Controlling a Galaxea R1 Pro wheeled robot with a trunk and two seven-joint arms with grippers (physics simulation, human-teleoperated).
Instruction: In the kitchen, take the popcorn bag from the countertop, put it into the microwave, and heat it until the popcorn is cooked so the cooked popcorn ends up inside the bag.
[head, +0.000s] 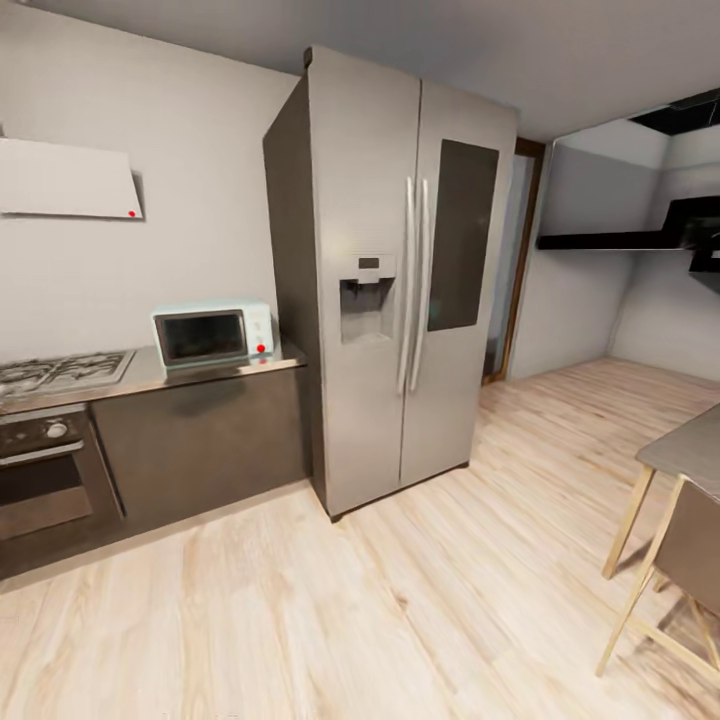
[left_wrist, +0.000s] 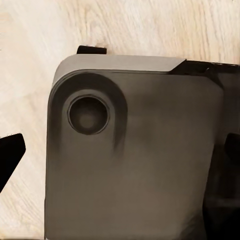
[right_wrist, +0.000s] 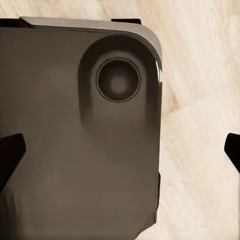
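- Beside the tall steel fridge (head: 400, 280), on its hob side, the microwave (head: 213, 334) sits on the tabletop (head: 150, 378), door closed; I judge I am on the approach step, well short of it.
- No popcorn bag shows on that stretch, so my next move calls for turning to find it.
- Left pincer (left_wrist: 120, 160) and right pincer (right_wrist: 120, 155) hang over my base and the plank floor, tips wide apart, holding and touching nothing.
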